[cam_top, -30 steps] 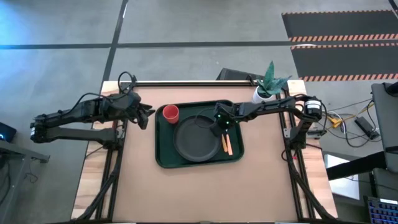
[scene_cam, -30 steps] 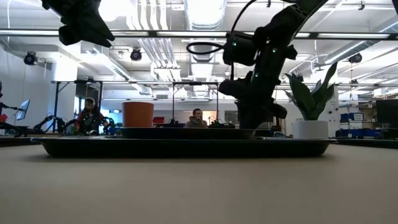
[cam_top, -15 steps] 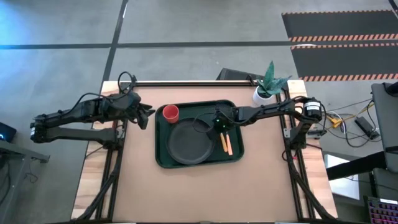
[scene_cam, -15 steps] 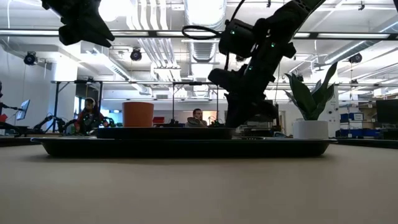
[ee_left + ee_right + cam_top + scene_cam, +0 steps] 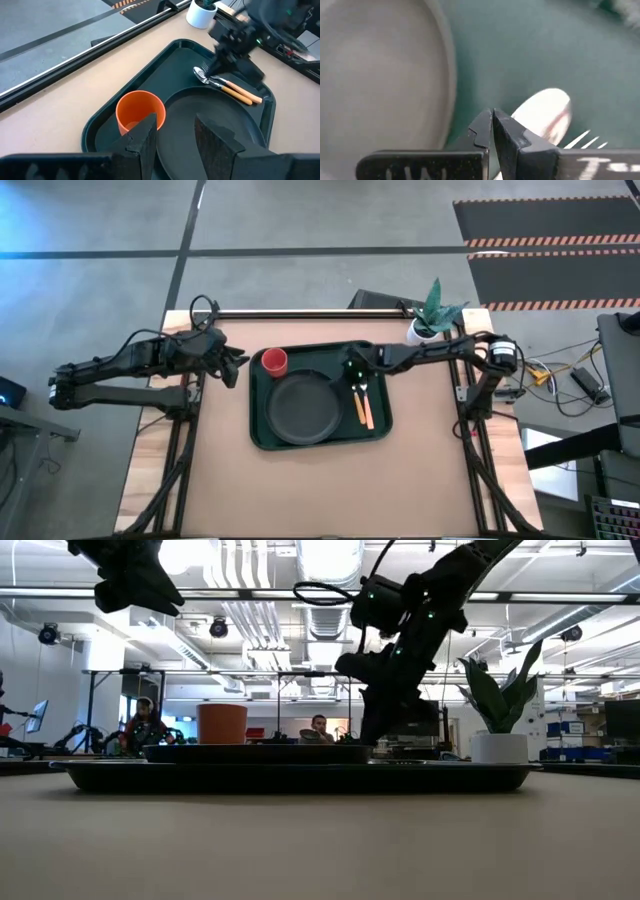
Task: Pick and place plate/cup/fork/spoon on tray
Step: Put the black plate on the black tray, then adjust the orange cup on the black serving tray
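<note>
- The right end effector [image 5: 352, 370] hangs over the tray [image 5: 262, 435], above the far corner on the plant's side, its fingers [image 5: 485, 131] pressed together and pinching nothing.
- Just below its tips lie the spoon [image 5: 545, 112] and the fork [image 5: 582, 140]; seen from above, the two rest side by side on the tray floor between the plate and the tray's edge on the plant's side, orange handles pointing toward the near edge.
- The plate [image 5: 300, 408] sits in the middle of the tray, and the cup [image 5: 275, 361] stands upright in the tray's far corner on the left arm's side, clear of the plate's rim.
- With all four things inside the tray, the step in hand looks like a withdrawal: a clean one lifts straight up first, so the closed tips do not drag across the spoon bowl or nudge the plate's rim.
- The left end effector [image 5: 175, 137] waits off the tray's edge beside the cup, raised above the table [image 5: 300, 490], its fingers spread and empty.
- A white pot with a green plant [image 5: 428, 320] stands at the table's far corner, beside the right arm's forearm; a wide swing outward could brush the leaves.
- Beyond the table, people sit at desks in the room [image 5: 145, 725], well away from the arms.
</note>
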You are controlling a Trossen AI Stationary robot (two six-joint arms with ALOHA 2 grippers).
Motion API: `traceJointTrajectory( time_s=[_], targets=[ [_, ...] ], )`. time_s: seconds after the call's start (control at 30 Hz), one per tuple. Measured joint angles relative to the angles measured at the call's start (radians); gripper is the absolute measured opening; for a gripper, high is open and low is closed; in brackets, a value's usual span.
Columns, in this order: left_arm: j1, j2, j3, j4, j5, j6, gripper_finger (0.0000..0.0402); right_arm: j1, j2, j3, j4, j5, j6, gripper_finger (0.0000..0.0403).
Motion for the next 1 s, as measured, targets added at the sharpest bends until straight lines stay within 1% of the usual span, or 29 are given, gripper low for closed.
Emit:
traceJointTrajectory(
  time_s=[0.27,0.4,0.53,0.73,0.83,1.0],
  targets=[
    [0.0,0.0,0.0,0.0,0.0,0.0,0.0114,-0.154,0.0,0.064,0.002,-0.016,-0.105,0.0008],
    [0.0,0.0,0.0,0.0,0.0,0.0,0.0114,-0.201,0.02,0.069,0.005,-0.084,-0.114,0.0008],
    [0.0,0.0,0.0,0.0,0.0,0.0,0.0114,-0.204,0.064,0.068,0.014,-0.108,-0.125,0.0008],
    [0.0,0.0,0.0,0.0,0.0,0.0,0.0114,-0.205,0.152,0.083,0.076,-0.141,-0.135,0.0008],
    [0.0,0.004,0.0,0.0,0.0,0.0,0.0114,-0.205,0.183,0.115,0.084,-0.146,-0.138,0.0008],
    [0.0,0.018,-0.001,0.0,0.0,0.0,0.0114,-0.2,0.194,0.207,0.085,-0.219,-0.168,0.0008]
  ],
)
